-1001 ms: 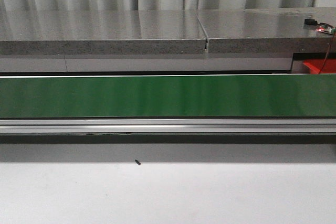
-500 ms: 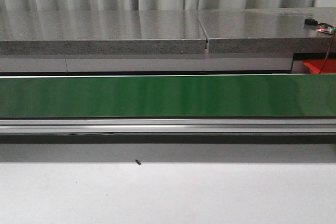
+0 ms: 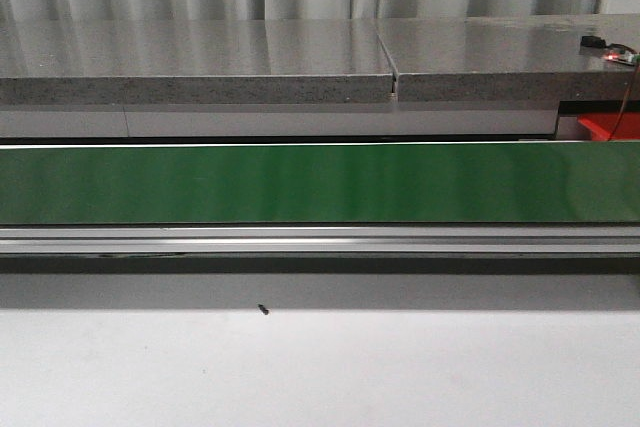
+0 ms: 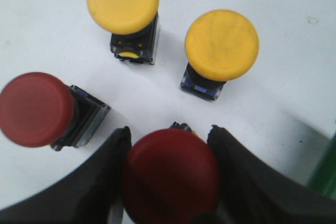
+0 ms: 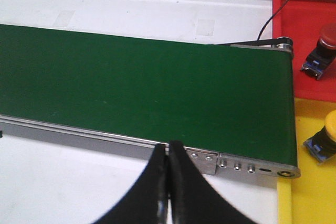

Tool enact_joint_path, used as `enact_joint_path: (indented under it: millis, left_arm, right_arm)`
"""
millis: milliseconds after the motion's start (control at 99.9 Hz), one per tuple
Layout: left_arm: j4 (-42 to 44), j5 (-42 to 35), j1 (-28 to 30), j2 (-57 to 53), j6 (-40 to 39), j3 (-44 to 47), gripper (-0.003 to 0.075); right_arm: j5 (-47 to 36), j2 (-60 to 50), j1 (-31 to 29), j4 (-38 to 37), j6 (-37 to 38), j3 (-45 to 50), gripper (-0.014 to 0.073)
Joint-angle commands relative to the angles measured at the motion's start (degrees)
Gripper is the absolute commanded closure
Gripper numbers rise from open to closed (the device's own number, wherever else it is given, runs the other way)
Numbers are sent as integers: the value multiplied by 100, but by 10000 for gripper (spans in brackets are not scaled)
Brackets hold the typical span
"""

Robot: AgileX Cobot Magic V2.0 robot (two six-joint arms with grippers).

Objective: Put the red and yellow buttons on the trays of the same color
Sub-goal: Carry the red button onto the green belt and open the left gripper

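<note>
Front view: a long green conveyor belt runs straight across, with a grey stone-topped counter behind it and pale white bench in front; no arm shows in this view. One small dark speck lies on the bench near the belt's front rail. Left wrist view: left gripper is down among a cluster of four mushroom-head buttons standing on the white bench. Its black jaws sit one on each side of a red button, closed against its cap, so clamped on it. A second red button stands just beside, tilted, its clear housing visible under the cap. Two yellow buttons stand a little further off, apart from each other: one with a black base, the other with a bluish base. A sliver of green belt edge shows at the side of this view. Right wrist view: right gripper hangs over the belt's near rail, jaws pressed together with nothing between them. At the belt's end sit a red tray and a yellow tray, side by side. A red button lies in the red tray; a yellow one lies in the yellow tray, both partly cut off by the frame edge.
</note>
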Motion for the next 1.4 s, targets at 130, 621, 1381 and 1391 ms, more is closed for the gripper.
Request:
enact_joint_path:
  millis: [130, 621, 1381, 1391]
  left_arm:
    - [3, 319, -87, -1167, 13, -179, 679]
    - [-46, 912, -1268, -1943, 157, -59, 679]
    - [-288, 354, -1477, -1318, 157, 537, 678]
    - [-288, 354, -1477, -1318, 157, 537, 678]
  right_arm:
    - [-363, -25, 0, 73, -50, -161, 662]
    - [-363, -25, 0, 73, -50, -161, 662]
    - [-363, -25, 0, 73, -50, -161, 662]
    - [-363, -25, 0, 73, -50, -161, 662]
